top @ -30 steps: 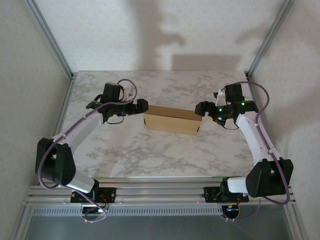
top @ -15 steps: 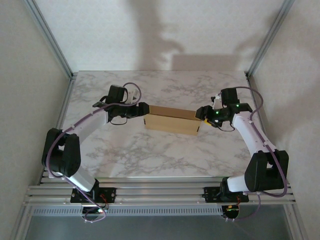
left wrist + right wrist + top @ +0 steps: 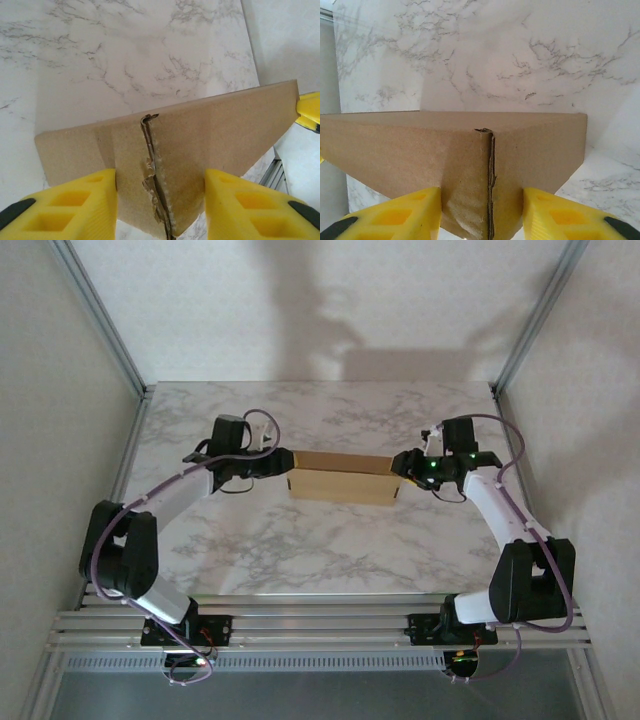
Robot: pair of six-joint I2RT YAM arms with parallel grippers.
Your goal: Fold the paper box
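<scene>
The paper box is a closed, shallow brown cardboard box lying across the middle of the marble table. My left gripper is at its left end and my right gripper at its right end. In the left wrist view the yellow fingers press both sides of a frayed corner seam of the box, so the left gripper is shut on it. The right wrist view shows the same hold: my right gripper is clamped on the opposite end of the box, around its corner seam.
Metal frame posts and white walls enclose the table at the back and sides. An aluminium rail carrying the arm bases runs along the near edge. Bare marble lies in front of and behind the box.
Both grippers have moved inward onto the box's ends and now hold it. The box's right end has shifted slightly toward the back.
</scene>
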